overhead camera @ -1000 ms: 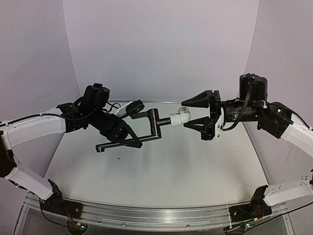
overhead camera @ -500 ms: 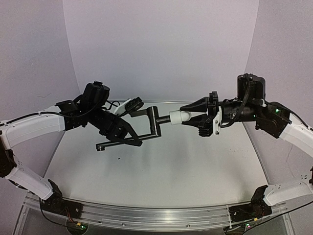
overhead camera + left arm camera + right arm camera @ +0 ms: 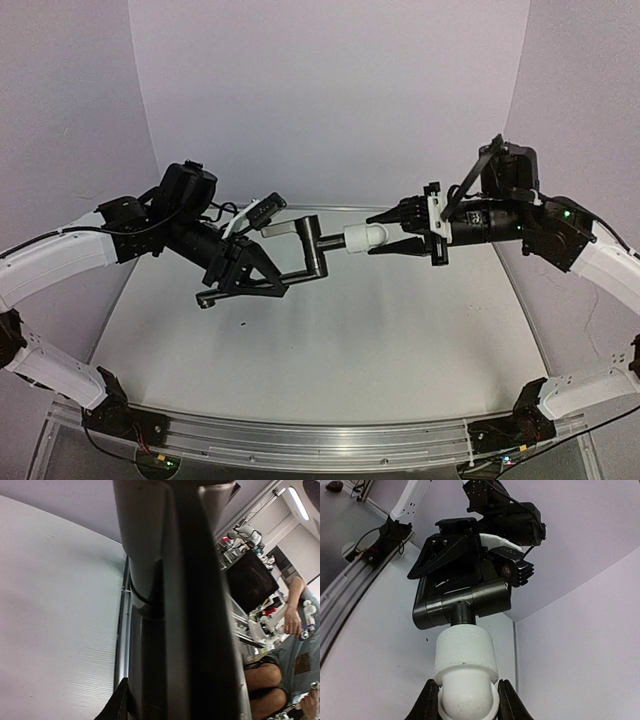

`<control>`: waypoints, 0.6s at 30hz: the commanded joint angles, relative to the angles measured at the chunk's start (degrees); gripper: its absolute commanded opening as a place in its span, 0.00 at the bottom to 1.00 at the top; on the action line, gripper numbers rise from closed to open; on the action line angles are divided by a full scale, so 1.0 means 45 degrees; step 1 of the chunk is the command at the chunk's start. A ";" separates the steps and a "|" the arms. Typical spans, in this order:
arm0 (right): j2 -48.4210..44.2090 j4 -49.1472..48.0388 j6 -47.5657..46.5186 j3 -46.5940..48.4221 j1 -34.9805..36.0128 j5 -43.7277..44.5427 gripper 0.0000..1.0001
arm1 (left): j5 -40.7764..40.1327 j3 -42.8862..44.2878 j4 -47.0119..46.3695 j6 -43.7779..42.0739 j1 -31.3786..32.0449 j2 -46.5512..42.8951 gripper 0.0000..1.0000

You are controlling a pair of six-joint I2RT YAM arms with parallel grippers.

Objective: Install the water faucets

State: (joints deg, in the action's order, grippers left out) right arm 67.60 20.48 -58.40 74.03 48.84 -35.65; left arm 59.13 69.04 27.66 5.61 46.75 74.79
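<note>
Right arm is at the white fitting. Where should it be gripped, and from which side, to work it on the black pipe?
Grip the white fitting by its rounded outer end, coming from the right along its axis, with fingers on opposite flanks. Its other end sits on the stub of the black pipe, which the left gripper holds, so only that end is free. The right gripper is shut there.

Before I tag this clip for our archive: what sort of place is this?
Probably a robotics lab: a table walled by a white backdrop, with a dark monitor, cluttered benches and a person beyond it.
</note>
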 commanded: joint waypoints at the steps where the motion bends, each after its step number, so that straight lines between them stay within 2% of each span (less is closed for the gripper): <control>1: 0.0435 -0.0351 0.4154 0.1304 0.0106 -0.0657 0.12 | -0.2689 0.0526 -0.0628 -0.1787 0.0194 -0.0904 0.00; 10: 0.1408 0.0393 0.9222 0.2139 0.0107 -0.1701 0.06 | -0.7105 0.0172 -0.0436 -0.4172 0.1627 -0.1489 0.00; 18: 0.2501 0.0734 1.2560 0.2877 -0.0021 -0.2858 0.00 | -0.9187 -0.0779 -0.1674 -0.5136 0.2089 -0.2191 0.00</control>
State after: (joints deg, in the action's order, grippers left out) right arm 76.06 28.88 -13.84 83.53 47.95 -41.78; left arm 24.64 66.61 29.94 -13.72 54.22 66.70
